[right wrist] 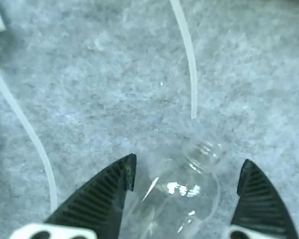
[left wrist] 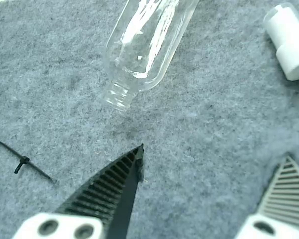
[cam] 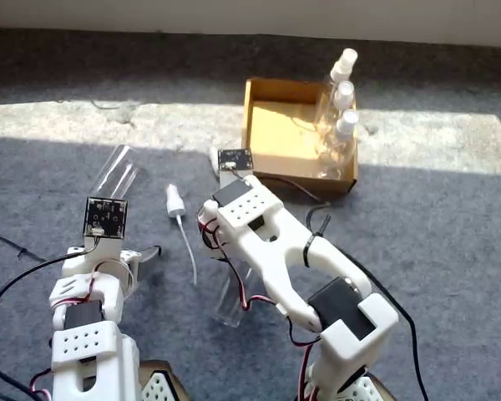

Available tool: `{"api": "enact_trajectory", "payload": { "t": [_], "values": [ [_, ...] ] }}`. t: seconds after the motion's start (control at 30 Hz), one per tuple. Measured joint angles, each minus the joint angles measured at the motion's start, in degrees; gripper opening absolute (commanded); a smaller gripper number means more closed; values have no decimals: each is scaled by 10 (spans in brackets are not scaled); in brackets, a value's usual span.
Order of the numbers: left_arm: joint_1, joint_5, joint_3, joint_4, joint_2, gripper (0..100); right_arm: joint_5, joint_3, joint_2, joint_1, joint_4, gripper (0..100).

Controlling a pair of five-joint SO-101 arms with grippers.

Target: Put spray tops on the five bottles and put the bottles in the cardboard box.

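While the right jaws stand open astride a clear uncapped plastic bottle (right wrist: 185,195), the left jaws gape empty near another such bottle (left wrist: 145,44).

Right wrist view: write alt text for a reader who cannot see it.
The open end effector straddles a clear, capless bottle lying on grey carpet. Two thin white tubes lie just beyond its neck.

The open brown cardboard box (cam: 275,134) holds three upright clear capped plastic bottles (cam: 342,95) along one wall. A white spray top (cam: 174,200) lies on grey carpet (cam: 442,251).
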Motion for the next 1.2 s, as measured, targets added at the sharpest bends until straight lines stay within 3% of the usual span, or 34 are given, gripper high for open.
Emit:
{"api": "enact_trajectory", "payload": {
  "t": [0.17, 0.33, 0.57, 0.77, 0.93, 1.1, 1.2],
  "values": [
    [0, 0, 0, 0, 0, 366, 0, 0, 0, 2, 0, 119],
    [0, 0, 0, 0, 0, 366, 25, 0, 0, 26, 1, 84],
    [0, 0, 0, 0, 0, 366, 303, -10, 0, 142, 40, 80],
    [0, 0, 0, 0, 0, 366, 459, -79, 0, 235, 40, 80],
    [0, 0, 0, 0, 0, 366, 464, -79, 0, 230, 42, 91],
    [0, 0, 0, 0, 0, 366, 458, -79, 0, 229, 63, 214],
    [0, 0, 0, 0, 0, 366, 456, -79, 0, 229, 65, 230]
  ]
}}
